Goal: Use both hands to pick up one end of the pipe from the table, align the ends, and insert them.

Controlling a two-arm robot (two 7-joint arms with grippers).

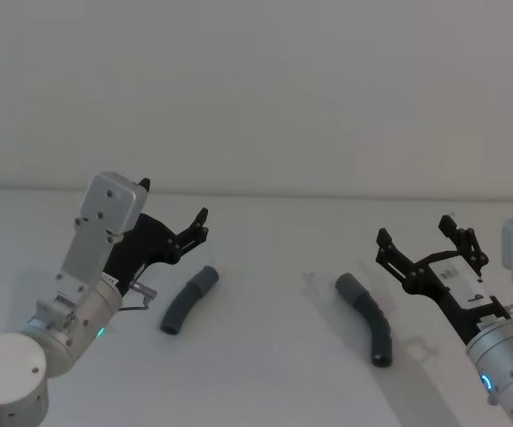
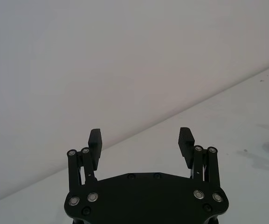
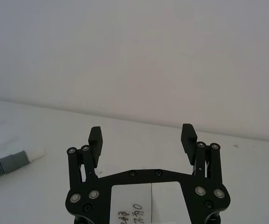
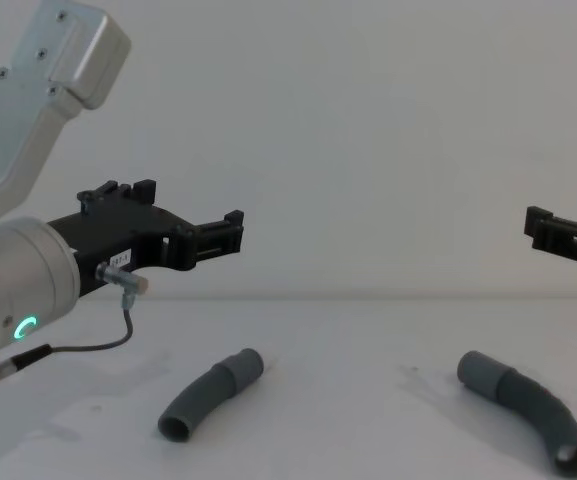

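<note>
Two curved dark-grey pieces of the pipe lie apart on the white table [image 1: 265, 382]. The left piece [image 1: 188, 300] [image 4: 208, 395] has its collared end pointing away from me. The right piece [image 1: 367, 318] [image 4: 523, 405] has its collar toward the table's middle. My left gripper [image 1: 174, 203] [image 2: 141, 137] [image 4: 190, 208] hovers open and empty, above and behind the left piece. My right gripper [image 1: 414, 229] [image 3: 142, 135] [image 4: 553, 232] hangs open and empty, above and to the right of the right piece. In the right wrist view a grey collared end [image 3: 14, 161] shows a short white tip [image 3: 35, 154].
A thin grey cable [image 4: 88, 345] loops down from the left wrist toward the table. A plain pale wall [image 1: 256, 89] rises behind the table's far edge. White tabletop lies between the two pieces.
</note>
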